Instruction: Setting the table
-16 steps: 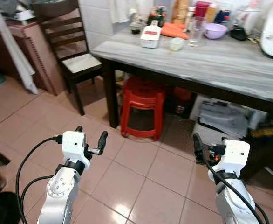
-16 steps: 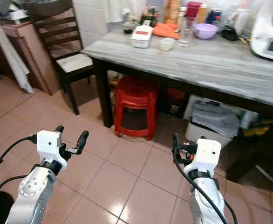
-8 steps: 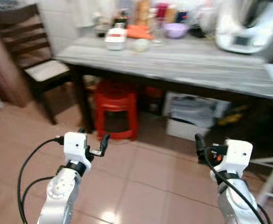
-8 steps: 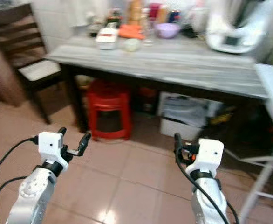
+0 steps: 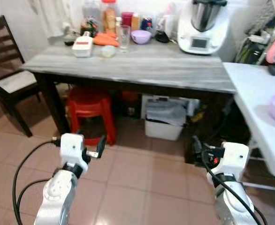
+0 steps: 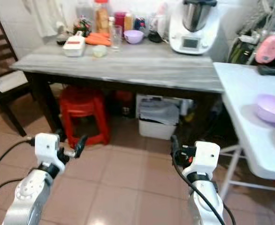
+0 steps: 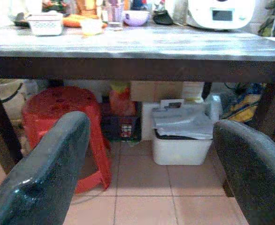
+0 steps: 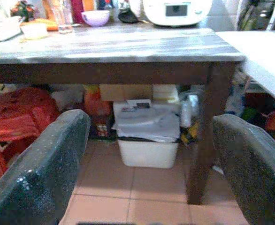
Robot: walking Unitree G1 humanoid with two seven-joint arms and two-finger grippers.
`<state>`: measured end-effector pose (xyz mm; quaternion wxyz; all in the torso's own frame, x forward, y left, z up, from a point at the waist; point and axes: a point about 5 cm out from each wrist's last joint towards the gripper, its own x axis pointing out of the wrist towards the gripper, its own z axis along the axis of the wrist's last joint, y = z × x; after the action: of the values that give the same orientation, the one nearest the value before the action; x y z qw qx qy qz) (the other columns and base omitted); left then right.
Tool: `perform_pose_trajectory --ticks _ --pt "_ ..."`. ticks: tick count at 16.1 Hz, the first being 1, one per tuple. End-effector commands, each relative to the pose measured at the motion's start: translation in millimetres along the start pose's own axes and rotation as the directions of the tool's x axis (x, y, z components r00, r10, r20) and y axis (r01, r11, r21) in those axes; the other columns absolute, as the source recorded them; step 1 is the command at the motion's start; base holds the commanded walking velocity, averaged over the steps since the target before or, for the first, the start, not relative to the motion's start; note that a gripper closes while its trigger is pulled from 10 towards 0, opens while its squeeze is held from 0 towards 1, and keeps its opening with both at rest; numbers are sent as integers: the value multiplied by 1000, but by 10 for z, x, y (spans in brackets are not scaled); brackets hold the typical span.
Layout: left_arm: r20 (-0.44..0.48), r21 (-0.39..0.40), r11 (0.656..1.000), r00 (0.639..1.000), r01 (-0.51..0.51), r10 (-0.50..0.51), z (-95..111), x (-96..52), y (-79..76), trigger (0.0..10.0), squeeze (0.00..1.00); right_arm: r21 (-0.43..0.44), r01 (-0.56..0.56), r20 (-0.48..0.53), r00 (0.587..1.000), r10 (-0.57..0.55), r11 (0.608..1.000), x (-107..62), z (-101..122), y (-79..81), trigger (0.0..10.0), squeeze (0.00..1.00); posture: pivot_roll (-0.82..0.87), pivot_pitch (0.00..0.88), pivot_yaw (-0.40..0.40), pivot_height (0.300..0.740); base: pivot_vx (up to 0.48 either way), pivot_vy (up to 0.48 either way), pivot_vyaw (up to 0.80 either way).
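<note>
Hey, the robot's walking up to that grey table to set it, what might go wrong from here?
Two likely risks. The clear glass stands close among bottles and a purple bowl at the back of the grey table, so a long reach may tip it. The red stool and white bin beneath may block its feet. Both the left pincer and right pincer are open and hold nothing.

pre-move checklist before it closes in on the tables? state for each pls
1. Left gripper open, nothing held: ok.
2. Right gripper open, nothing held: ok.
3. Tiled floor ahead free of obstacles up to the grey table: ok.
4. Red stool and white bin tucked under the grey table, off the path: ok.
5. Lilac bowl on the white table sits away from the near edge: ok.
6. Within reach of either table: not ok.
</note>
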<state>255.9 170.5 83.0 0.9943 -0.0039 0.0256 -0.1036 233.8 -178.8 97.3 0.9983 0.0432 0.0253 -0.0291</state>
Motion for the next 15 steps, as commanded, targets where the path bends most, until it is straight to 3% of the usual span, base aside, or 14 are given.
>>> perform_pose_trajectory --ticks 1,5,13,15 --pt "11 -4 1000 1000 22 -22 28 24 -43 10000 0 -10 9 15 1000 -9 1000 12 48 -48 10000 0 -7 0 2 740 0 -315 -800" --pt "20 -9 1000 1000 22 -22 51 45 -66 10000 0 -12 6 20 1000 -5 1000 14 62 -56 10000 0 -9 0 -1 740 0 -316 -731" --pt "24 -10 1000 999 22 -22 71 69 -75 10000 0 -16 -8 24 1000 8 1000 8 64 -31 10000 0 -8 0 3 740 0 -318 0" --pt "37 -28 999 999 24 -23 82 70 -71 10000 0 -14 -13 29 999 13 1000 3 67 -20 10000 0 -7 0 3 740 0 0 659"
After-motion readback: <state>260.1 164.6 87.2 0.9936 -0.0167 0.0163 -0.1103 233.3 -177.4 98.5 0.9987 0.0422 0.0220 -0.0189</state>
